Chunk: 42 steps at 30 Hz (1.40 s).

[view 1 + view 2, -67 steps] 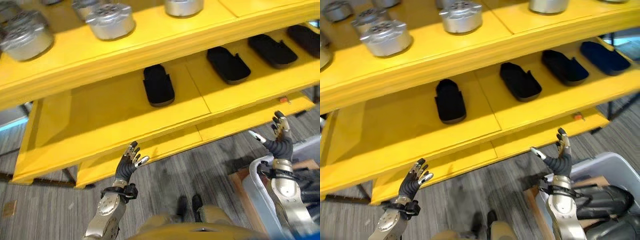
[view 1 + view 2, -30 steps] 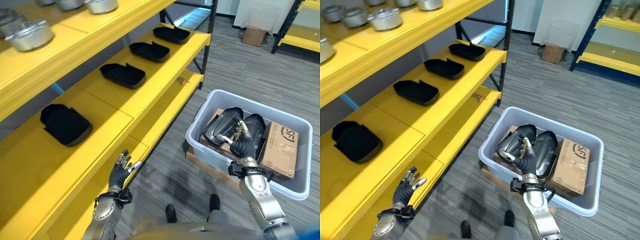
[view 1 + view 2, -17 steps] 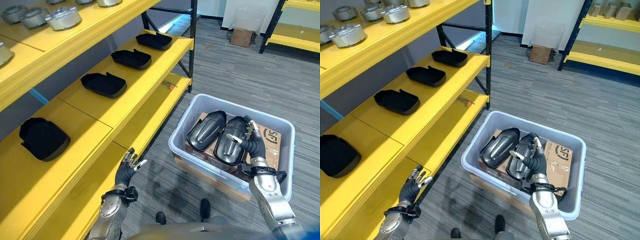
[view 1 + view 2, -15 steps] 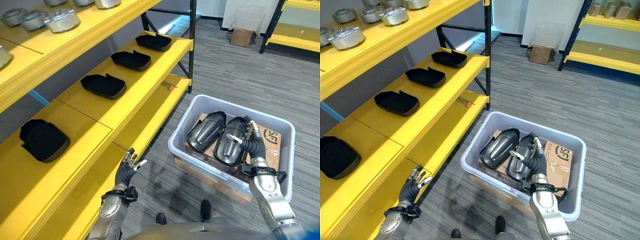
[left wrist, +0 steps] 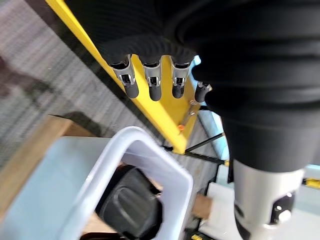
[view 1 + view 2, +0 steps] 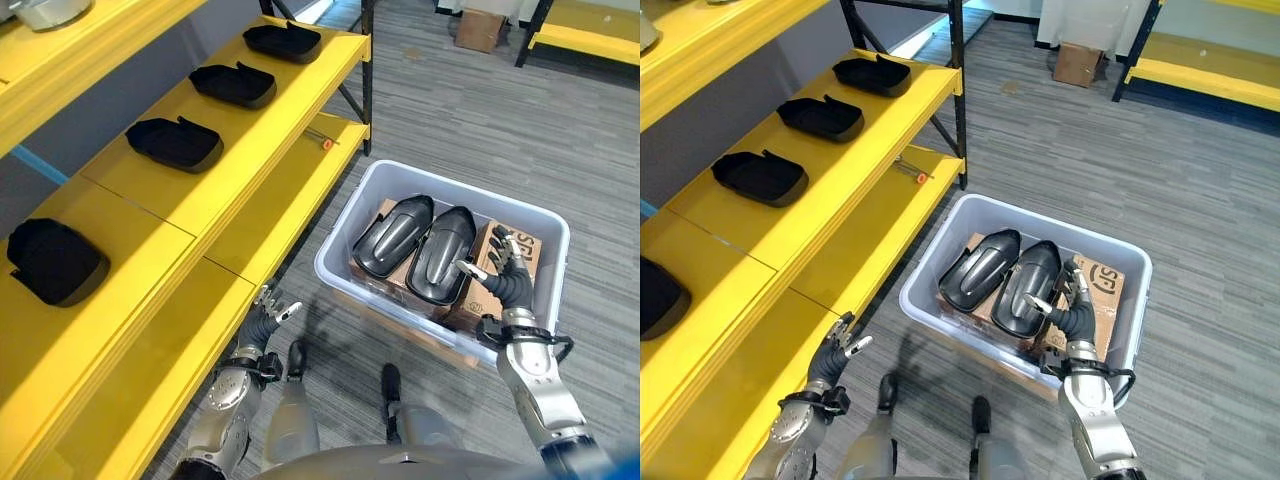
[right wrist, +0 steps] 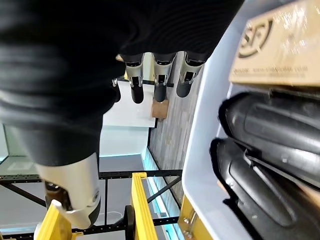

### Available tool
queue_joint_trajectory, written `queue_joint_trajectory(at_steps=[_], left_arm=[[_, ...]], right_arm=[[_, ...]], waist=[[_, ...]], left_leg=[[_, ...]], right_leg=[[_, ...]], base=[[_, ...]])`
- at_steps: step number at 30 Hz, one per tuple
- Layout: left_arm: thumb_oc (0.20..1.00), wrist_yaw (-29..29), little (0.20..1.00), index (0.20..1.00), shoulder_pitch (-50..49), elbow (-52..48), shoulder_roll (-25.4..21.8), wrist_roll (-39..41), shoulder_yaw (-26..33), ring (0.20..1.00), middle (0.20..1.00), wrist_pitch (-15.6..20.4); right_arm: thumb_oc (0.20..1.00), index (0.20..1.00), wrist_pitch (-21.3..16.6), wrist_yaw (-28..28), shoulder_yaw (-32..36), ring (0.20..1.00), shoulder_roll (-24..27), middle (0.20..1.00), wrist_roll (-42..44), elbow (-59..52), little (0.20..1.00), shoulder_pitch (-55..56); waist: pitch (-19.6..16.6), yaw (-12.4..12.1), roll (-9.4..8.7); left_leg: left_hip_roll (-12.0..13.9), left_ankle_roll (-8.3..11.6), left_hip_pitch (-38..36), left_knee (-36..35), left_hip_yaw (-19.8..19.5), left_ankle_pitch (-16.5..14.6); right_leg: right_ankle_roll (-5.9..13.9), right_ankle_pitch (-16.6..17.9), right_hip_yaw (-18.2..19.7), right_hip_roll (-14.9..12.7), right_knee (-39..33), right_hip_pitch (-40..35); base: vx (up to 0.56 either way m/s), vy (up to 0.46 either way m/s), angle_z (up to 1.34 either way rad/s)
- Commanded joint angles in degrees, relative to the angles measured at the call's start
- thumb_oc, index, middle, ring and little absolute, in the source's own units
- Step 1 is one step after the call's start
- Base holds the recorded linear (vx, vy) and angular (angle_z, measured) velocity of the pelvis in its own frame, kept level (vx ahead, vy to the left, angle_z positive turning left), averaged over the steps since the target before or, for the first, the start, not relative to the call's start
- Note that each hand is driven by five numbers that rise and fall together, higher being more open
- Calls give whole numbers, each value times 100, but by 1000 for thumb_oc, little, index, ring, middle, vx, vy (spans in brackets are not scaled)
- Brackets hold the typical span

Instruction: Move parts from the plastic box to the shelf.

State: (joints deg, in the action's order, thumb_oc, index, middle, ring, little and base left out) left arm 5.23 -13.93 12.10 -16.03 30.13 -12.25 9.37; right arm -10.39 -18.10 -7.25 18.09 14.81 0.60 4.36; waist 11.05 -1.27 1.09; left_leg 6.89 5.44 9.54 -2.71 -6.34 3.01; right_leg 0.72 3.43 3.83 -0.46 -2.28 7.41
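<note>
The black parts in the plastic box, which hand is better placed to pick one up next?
The right hand: it hovers open over the plastic box, right beside the nearer black part. The left hand hangs open by the yellow shelf, outside the box.

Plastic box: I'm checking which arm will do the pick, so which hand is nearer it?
Right. The right hand hovers open over the plastic box beside the dark parts; the left hand is out by the shelf.

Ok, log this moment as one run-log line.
phase: reach into plastic box | right hand: open, above dark parts, holding nothing | left hand: open, idle by yellow shelf
</note>
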Motion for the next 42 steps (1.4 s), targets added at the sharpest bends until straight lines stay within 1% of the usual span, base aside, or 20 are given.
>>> queue_joint_trajectory(at_steps=[1, 4, 5, 6, 7, 10, 13, 17, 20, 22, 24, 25, 28, 29, 30, 32, 36, 42], left_arm=[[1000, -53, 1000, 1000, -88, -579, -285, -52, 166, 1000, 1000, 354], [1000, 17, 1000, 1000, -57, -599, -404, -60, 204, 1000, 1000, 392], [1000, 52, 1000, 1000, 25, -597, -503, -49, 235, 1000, 1000, 406], [1000, 52, 1000, 1000, 26, -596, -505, -49, 237, 1000, 1000, 406], [1000, 69, 1000, 1000, 43, -611, -532, -51, 242, 1000, 1000, 414], [1000, 127, 1000, 1000, 85, -586, -586, -70, 260, 1000, 1000, 392], [1000, 155, 1000, 1000, 123, -549, -587, -88, 239, 1000, 1000, 377], [1000, 194, 1000, 1000, 235, -566, -594, -89, 200, 1000, 1000, 402], [1000, 212, 1000, 1000, 360, -623, -603, -68, 135, 1000, 1000, 434], [1000, 274, 1000, 1000, 612, -678, -627, -50, 13, 1000, 1000, 494], [1000, 333, 1000, 1000, 793, -713, -612, -33, -101, 1000, 1000, 522], [1000, 333, 1000, 1000, 803, -709, -610, -33, -99, 1000, 1000, 523], [1000, 407, 1000, 1000, 1043, -699, -569, -14, -259, 1000, 1000, 532], [1000, 480, 1000, 1000, 1226, -662, -524, -16, -358, 1000, 1000, 542], [1000, 509, 1000, 1000, 1303, -639, -505, -12, -393, 1000, 1000, 548], [1000, 599, 1000, 1000, 1511, -591, -425, -6, -529, 1000, 1000, 566], [1000, 689, 1000, 1000, 1735, -539, -359, 1, -635, 1000, 1000, 579], [1000, 785, 1000, 1000, 1848, -575, -366, 8, -712, 1000, 1000, 621]], right_arm=[[1000, 1000, -305, 81, 135, 1000, 63, 1000, -75, -809, 1000, 396], [1000, 1000, -245, 150, 21, 1000, 20, 1000, -63, -751, 1000, 328], [1000, 1000, -221, 190, -76, 1000, 20, 1000, -53, -741, 1000, 261], [1000, 1000, -221, 190, -77, 1000, 18, 1000, -53, -740, 1000, 259], [1000, 1000, -213, 208, -100, 1000, 16, 1000, -44, -756, 1000, 258], [1000, 1000, -182, 221, -98, 1000, 33, 1000, -67, -754, 1000, 234], [1000, 1000, -188, 190, -99, 1000, 23, 1000, -53, -734, 1000, 204], [1000, 1000, -191, 33, -55, 1000, 71, 1000, -187, -638, 1000, 24], [1000, 1000, -177, -122, -78, 1000, 93, 1000, -308, -549, 1000, -248], [1000, 1000, -188, -391, -176, 1000, 144, 1000, -440, -308, 1000, -846], [1000, 1000, -156, -579, -280, 1000, 116, 1000, -467, -100, 1000, -1264], [1000, 1000, -160, -581, -281, 1000, 117, 1000, -467, -90, 1000, -1279], [1000, 1000, -123, -794, -408, 1000, 101, 1000, -461, 219, 1000, -1816], [1000, 1000, -106, -960, -504, 1000, 62, 1000, -442, 487, 1000, -2271], [1000, 1000, -101, -1000, -552, 1000, 39, 1000, -442, 549, 1000, -2419], [1000, 1000, -56, -1117, -681, 1000, 21, 1000, -528, 863, 1000, -2848], [1000, 1000, -11, -1220, -805, 1000, -78, 1000, -587, 1103, 1000, -3200], [1000, 1000, 15, -1381, -798, 1000, -139, 1000, -607, 1405, 1000, -3335]], waist=[[-246, 39, 21], [-219, 39, -78], [-192, 32, -144], [-194, 25, -149], [-188, 30, -169], [-198, 68, -274], [-202, 106, -335], [-183, 162, -364], [-108, 202, -336], [41, 225, -261], [169, 215, -195], [168, 215, -192], [308, 198, -90], [406, 170, -10], [447, 159, 5], [602, 110, 93], [740, 69, 114], [896, 40, 151]], left_leg=[[20, -121, 244, 232, 262, 495], [-125, -298, 272, 599, 595, 139], [-182, -343, 328, 782, 767, -5], [-184, -346, 338, 798, 775, -15], [-205, -360, 367, 872, 808, -67], [-289, -436, 434, 1002, 884, -233], [-303, -450, 469, 1010, 935, -256], [-241, -426, 488, 890, 1048, -205], [-185, -397, 508, 747, 1124, -130], [-128, -335, 719, 638, 1215, 19], [-96, -303, 862, 582, 1207, 112], [-93, -301, 871, 580, 1207, 116], [-92, -259, 1003, 494, 1205, 225], [-80, -231, 1099, 415, 1210, 302], [-72, -219, 1119, 382, 1217, 332], [-60, -176, 1198, 299, 1218, 413], [-40, -144, 1275, 216, 1194, 474], [-51, -120, 1398, 231, 1122, 484]], right_leg=[[537, -631, -196, -616, 239, -684], [743, -442, -28, -921, 171, -577], [826, -333, 50, -1049, 146, -479], [829, -332, 58, -1053, 143, -473], [849, -302, 40, -1114, 129, -459], [927, -179, 42, -1232, 76, -376], [943, -105, 79, -1244, 57, -282], [950, -14, 165, -1234, -5, -74], [951, 48, 228, -1196, -19, 133], [945, 144, 294, -1151, -8, 524], [919, 186, 301, -1117, 33, 753], [917, 185, 303, -1113, 41, 768], [905, 228, 300, -1092, 67, 958], [897, 253, 301, -1064, 78, 1107], [893, 264, 301, -1051, 80, 1148], [884, 289, 308, -1043, 98, 1276], [860, 293, 325, -985, 119, 1393], [817, 247, 285, -967, 196, 1492]], base=[[125, 303, -75], [32, 280, -53], [0, 210, -75], [6, 163, -91], [14, 92, -39], [15, 110, -11], [7, 31, -10], [-6, -14, -20], [-54, -47, -28], [-164, -78, -33], [-105, -77, -16], [-57, -64, -6], [-47, -51, -2], [-38, -66, -2], [-12, -65, -6], [9, -33, -7], [20, -35, -3], [7, -13, 4]])
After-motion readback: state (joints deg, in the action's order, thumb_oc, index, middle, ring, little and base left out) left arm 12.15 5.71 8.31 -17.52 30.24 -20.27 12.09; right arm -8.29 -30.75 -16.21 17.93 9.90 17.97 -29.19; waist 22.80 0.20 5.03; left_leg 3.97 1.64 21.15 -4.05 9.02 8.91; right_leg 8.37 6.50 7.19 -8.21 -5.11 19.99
